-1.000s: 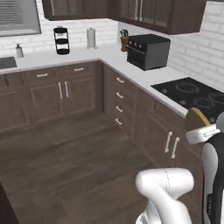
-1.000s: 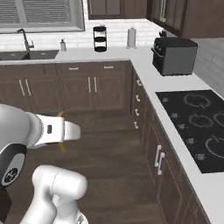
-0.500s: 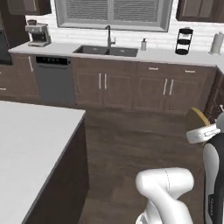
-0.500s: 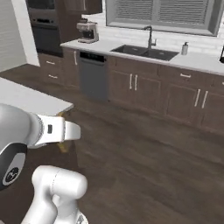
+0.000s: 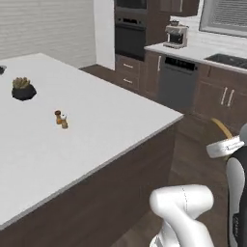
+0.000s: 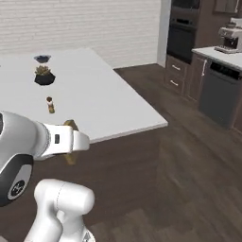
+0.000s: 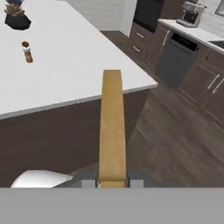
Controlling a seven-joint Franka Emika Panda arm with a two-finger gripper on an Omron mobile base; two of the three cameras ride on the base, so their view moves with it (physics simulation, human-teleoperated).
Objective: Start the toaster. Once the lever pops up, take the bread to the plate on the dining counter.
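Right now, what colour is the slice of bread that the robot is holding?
Tan-brown; the bread, seen edge-on, shows best in the hand view.

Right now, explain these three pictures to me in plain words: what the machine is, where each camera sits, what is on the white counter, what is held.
It is a white robot arm on a driving base in a rendered kitchen. Two cameras ride behind the arm, left and right; the third sits on its hand. The dining counter carries a small shaker pair and a dark bowl with a plant. The gripper has its jaws shut on the bread, a tan slice seen edge-on in the hand view. A dishwasher stands beyond.
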